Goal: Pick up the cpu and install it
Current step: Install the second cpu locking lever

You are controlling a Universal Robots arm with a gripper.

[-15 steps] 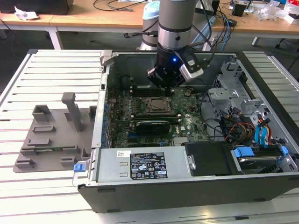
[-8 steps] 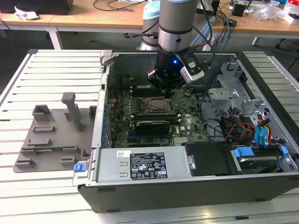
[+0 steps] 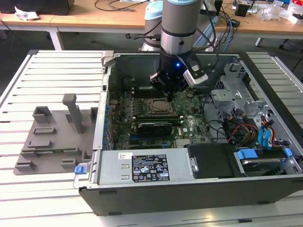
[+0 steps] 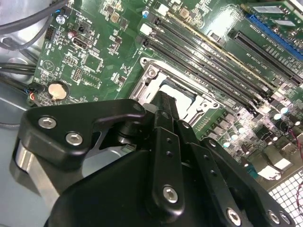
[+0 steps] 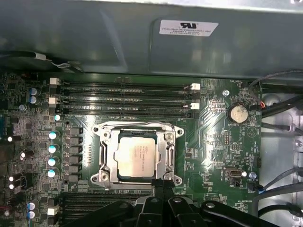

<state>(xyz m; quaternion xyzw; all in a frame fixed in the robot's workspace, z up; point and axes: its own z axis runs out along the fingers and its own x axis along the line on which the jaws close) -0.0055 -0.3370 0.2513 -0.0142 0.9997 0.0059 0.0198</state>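
On the exterior view's left, a grey tray with upright posts sits on the slatted worktop. To its right lies the open computer case, motherboard facing up. The cpu rests in the socket in the first wrist view, its silver top exposed inside the metal frame. The end effector hangs just beside the socket's edge, fingers drawn together and gripping nothing. Cables crowd the case's right side.
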